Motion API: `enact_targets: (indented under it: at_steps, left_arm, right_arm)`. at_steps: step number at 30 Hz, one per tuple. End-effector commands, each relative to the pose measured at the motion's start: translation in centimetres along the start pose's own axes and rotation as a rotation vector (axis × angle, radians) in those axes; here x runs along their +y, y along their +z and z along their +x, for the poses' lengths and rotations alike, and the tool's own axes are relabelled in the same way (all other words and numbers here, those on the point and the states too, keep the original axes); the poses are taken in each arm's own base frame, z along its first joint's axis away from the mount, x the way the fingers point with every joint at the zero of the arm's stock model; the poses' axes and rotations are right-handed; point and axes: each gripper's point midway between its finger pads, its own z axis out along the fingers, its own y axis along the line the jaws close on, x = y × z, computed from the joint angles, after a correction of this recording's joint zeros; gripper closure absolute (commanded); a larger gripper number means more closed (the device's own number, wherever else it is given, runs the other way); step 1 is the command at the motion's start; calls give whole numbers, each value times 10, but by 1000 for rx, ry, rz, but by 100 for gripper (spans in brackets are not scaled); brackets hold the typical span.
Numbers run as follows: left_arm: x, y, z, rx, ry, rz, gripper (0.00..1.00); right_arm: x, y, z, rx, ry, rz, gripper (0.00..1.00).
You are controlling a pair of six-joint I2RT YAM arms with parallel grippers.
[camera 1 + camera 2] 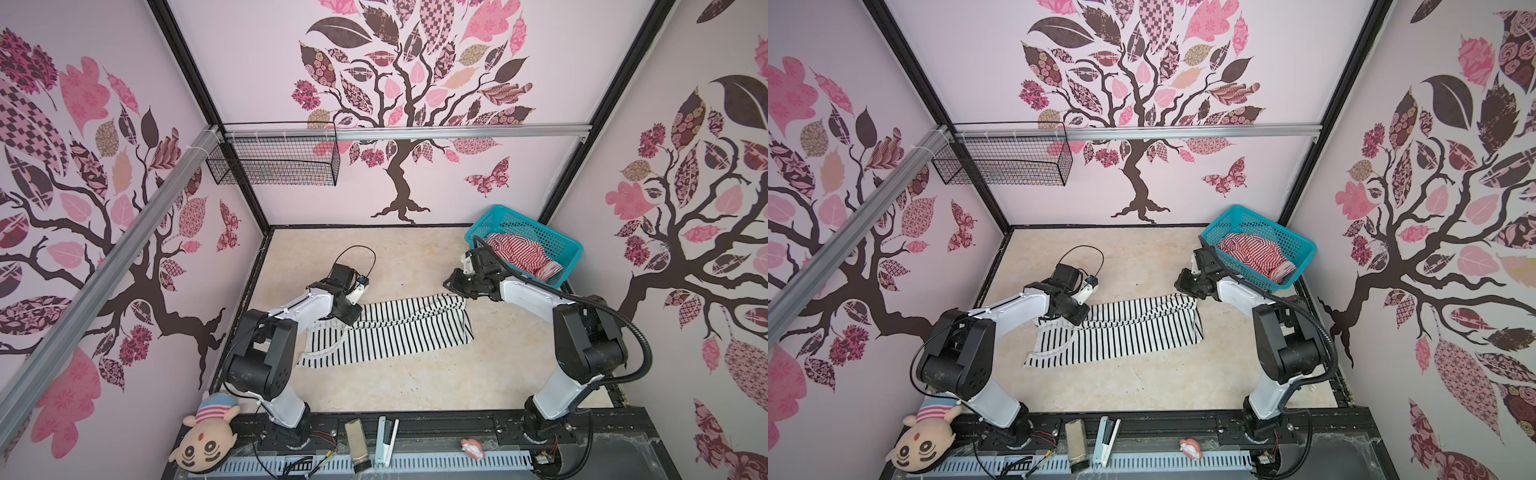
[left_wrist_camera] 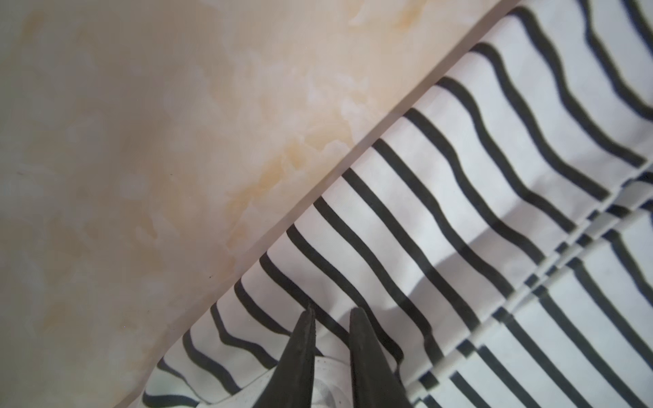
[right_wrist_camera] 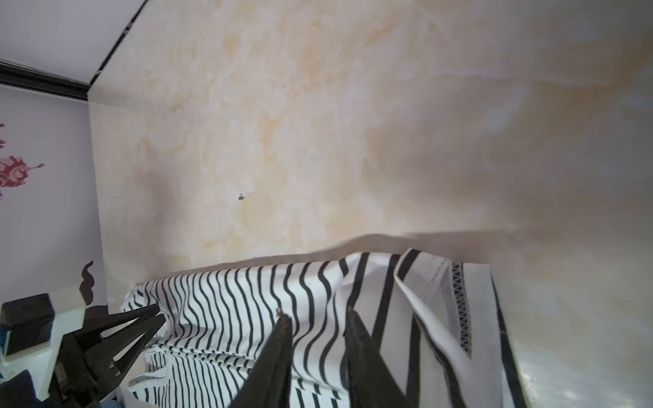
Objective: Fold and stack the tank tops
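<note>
pink walls with tree stickers close around a beige marble-look table (image 1: 415,257). on its middle we see the black-and-white tank top (image 1: 399,332) lying flat, with one long edge folded over the rest; it shows in both top views. our left gripper (image 2: 334,312) stands over the end of this top that has the neck opening. its two dark fingers are a little apart, striped cloth shows in the gap, and they grip nothing. our right gripper (image 3: 317,314) is over the hem end, where a corner of the cloth is turned up; its fingers are somewhat wider apart and also hold nothing. we cannot tell whether either gripper touches the cloth. the red-and-white tank top (image 1: 519,251) lies crumpled inside a teal basket (image 1: 540,232) at the far right corner of the table, well apart from the black-and-white one.
</note>
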Motion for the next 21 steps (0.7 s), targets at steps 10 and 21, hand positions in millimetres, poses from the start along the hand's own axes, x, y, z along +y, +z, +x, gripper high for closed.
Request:
enact_targets:
  at_steps: [10, 21]
  left_arm:
    - [2, 9, 47, 107, 72, -70, 79]
    - [58, -11, 49, 141, -13, -206, 81]
  right_arm:
    - [-58, -4, 71, 86, 43, 120, 71]
    - [-93, -12, 82, 71, 38, 276, 71]
